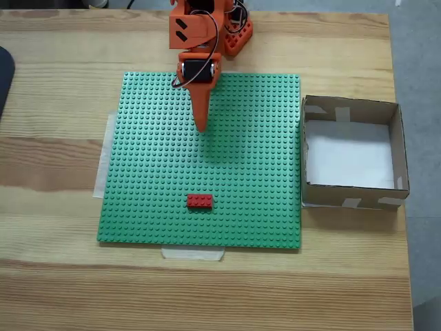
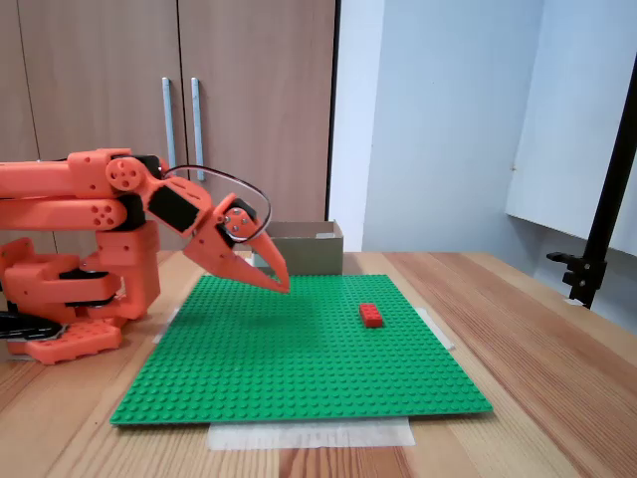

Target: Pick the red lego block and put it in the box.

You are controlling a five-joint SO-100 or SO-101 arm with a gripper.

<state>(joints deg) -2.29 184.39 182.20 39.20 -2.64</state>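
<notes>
The red lego block (image 1: 200, 201) is sitting on the green baseplate (image 1: 151, 172), toward its near edge in the overhead-looking fixed view and a little left of the middle, lying with its long side running left to right. In the side-on fixed view the same block (image 2: 371, 315) is resting flat, studs up. The end effector (image 1: 201, 125) is hanging above the far half of the baseplate, well apart from the block, its orange fingers drawn together into a single point and gripping nothing; from the side it (image 2: 280, 283) is tilting downward, tip just over the studs. The box (image 1: 396, 148) is standing on the desk (image 1: 55, 289) just beside the baseplate's right edge, open at the top with its white bottom bare. The block looks light, rigid and smooth-sided, so it should neither crush nor flex, though hard plastic may be slipping between the fingers. If pressed onto the studs, it may be resisting a straight lift. Pinching across the two long sides, at mid-length, seems the best hold.
</notes>
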